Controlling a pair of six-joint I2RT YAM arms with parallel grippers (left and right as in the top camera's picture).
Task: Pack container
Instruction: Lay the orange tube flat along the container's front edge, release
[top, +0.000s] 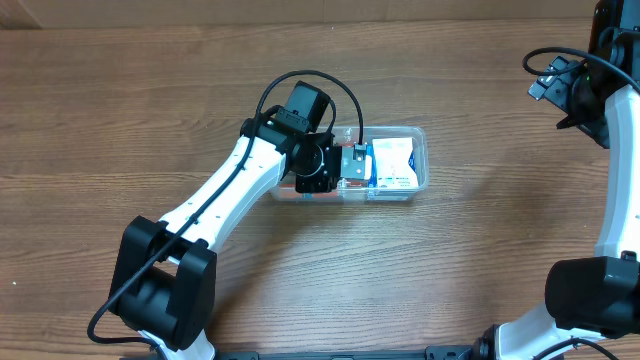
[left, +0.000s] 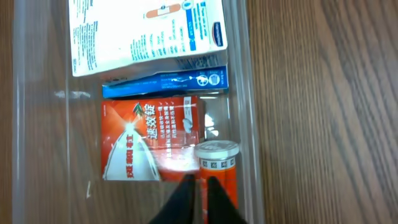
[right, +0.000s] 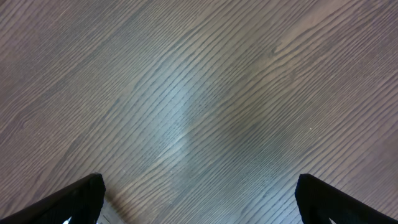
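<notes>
The container (top: 424, 160) is a clear shallow tub in the middle of the table. In the left wrist view its wall (left: 241, 93) encloses a white and blue box (left: 146, 31), a thin blue box (left: 165, 84), an orange-red box (left: 149, 137) and an orange tube with a white cap (left: 217, 165). My left gripper (top: 352, 166) hovers over the tub. Its fingers (left: 199, 186) are partly closed with nothing between them, just above the tube and the orange-red box. My right gripper (top: 548, 85) is at the far right, open and empty over bare wood (right: 199, 193).
The table is brown wood (top: 120, 100). The left arm reaches diagonally from the front left to the tub. The right arm stands along the right edge.
</notes>
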